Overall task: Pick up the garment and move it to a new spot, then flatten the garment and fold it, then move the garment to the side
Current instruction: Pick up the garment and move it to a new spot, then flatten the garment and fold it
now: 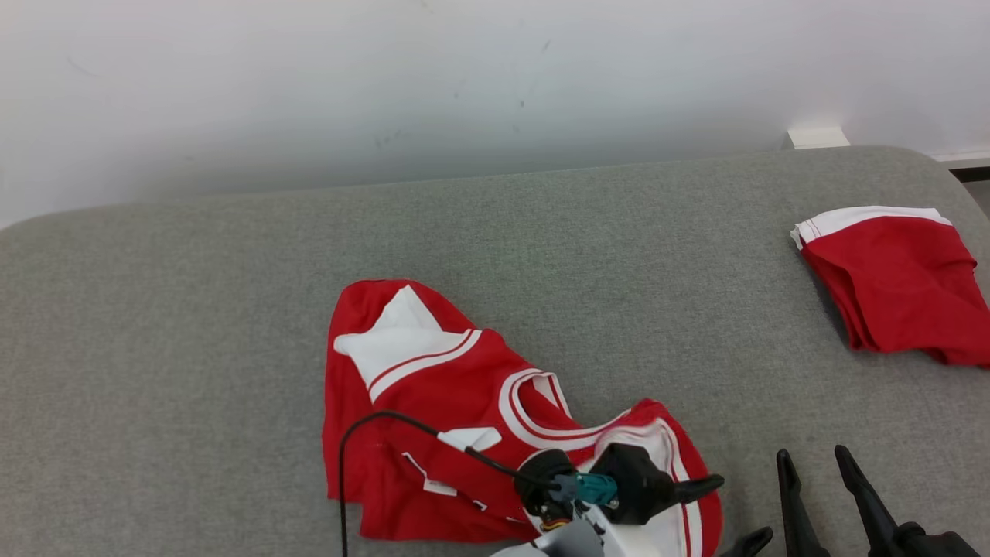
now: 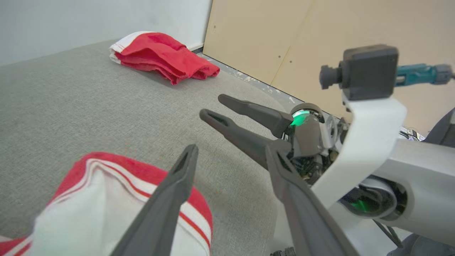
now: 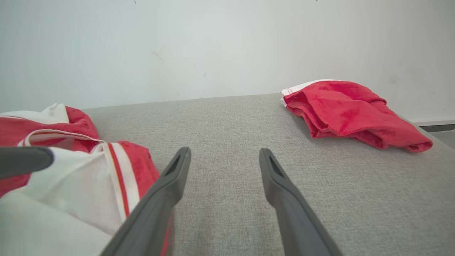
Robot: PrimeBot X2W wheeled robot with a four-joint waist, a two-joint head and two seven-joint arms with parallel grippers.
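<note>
Red jersey lies rumpled near the front edge of the grey cushion, about centre, neither flat nor folded. The left gripper hangs over its right end, fingers spread wide, nothing between them. The right gripper, equally wide and empty, hovers over bare cushion just to the right. Placement looks done; flattening, folding and the move aside appear left. White trim shows, neckline up, a white flap turned over at the far end.
</note>
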